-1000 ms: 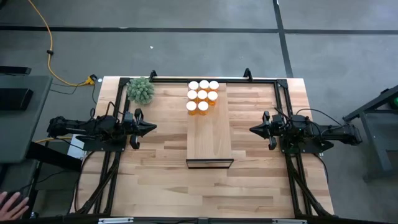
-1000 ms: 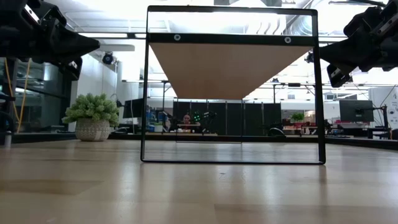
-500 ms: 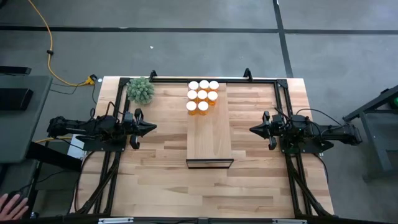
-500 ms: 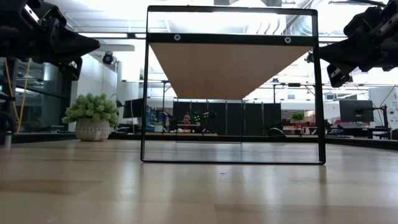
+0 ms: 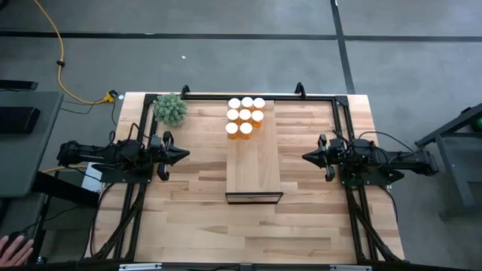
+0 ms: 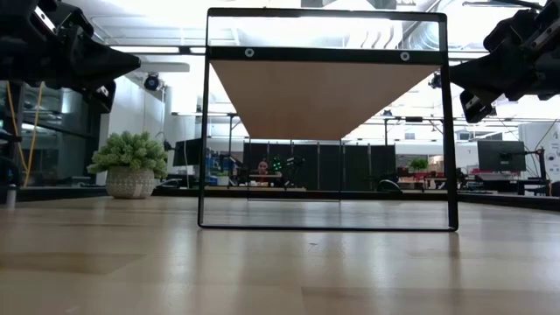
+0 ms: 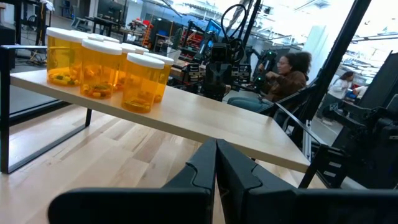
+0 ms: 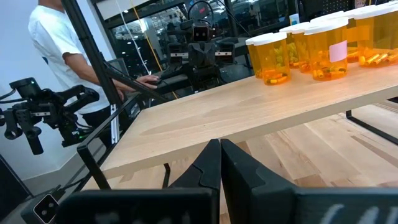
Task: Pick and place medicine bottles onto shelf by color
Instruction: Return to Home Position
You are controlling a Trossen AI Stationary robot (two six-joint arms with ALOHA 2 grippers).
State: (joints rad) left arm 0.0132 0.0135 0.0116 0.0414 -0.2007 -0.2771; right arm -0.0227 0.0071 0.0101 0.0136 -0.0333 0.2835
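Observation:
Several orange medicine bottles point(image 5: 245, 115) with white caps stand upright in a cluster on the far end of the pale wood shelf point(image 5: 254, 162), which is raised on a dark metal frame; they also show in the left wrist view point(image 7: 106, 62) and the right wrist view point(image 8: 317, 43). My left gripper point(image 5: 187, 154) hovers left of the shelf, shut and empty; its closed fingers show in its wrist view point(image 7: 216, 163). My right gripper point(image 5: 304, 157) hovers right of the shelf, shut and empty point(image 8: 220, 160).
A green bushy plant point(image 5: 170, 110) in a pot stands at the table's far left corner. A dark metal frame point(image 5: 331, 96) runs along the table's far and side edges. People sit and stand in the room beyond the table point(image 7: 289, 68), point(image 8: 59, 37). A hand point(image 5: 11, 247) shows at the near left, off the table.

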